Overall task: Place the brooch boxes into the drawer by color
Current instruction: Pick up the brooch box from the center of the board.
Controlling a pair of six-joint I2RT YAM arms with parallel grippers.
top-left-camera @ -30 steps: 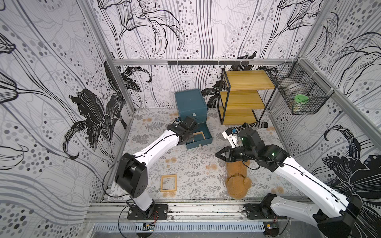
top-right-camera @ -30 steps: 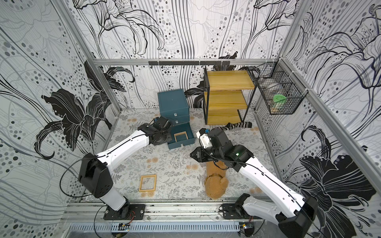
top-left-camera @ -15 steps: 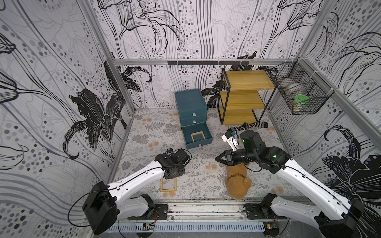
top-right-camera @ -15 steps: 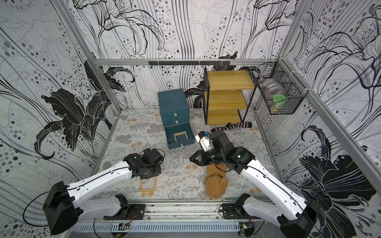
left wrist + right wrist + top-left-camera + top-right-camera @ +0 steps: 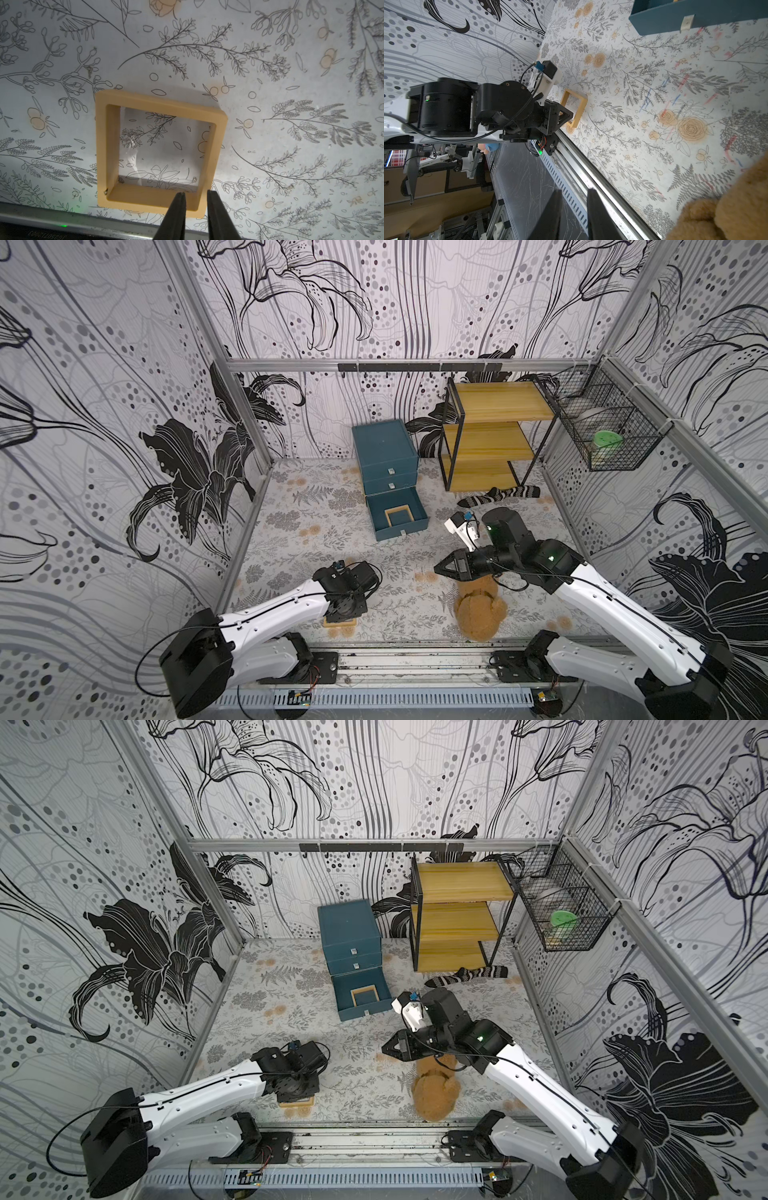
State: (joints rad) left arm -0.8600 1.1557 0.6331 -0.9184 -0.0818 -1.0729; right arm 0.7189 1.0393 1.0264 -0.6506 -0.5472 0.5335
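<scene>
Corner pinch on yellow box (image 5: 158, 104)
My left end effector (image 5: 195, 194) is narrow, astride the rim; gripped off-centre, it could swing free.

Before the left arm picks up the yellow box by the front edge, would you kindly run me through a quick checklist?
1. Left gripper over the yellow box: ok, narrowly parted jaws at one corner.
2. Grip on that box: cannot tell; it lies flat on the table.
3. Bottom drawer pulled open: ok.
4. Colour match: ok, a second yellow box lies inside.
5. Right gripper out of the way: probably ok, open and empty above the teddy bear, beside the drawer.
</scene>
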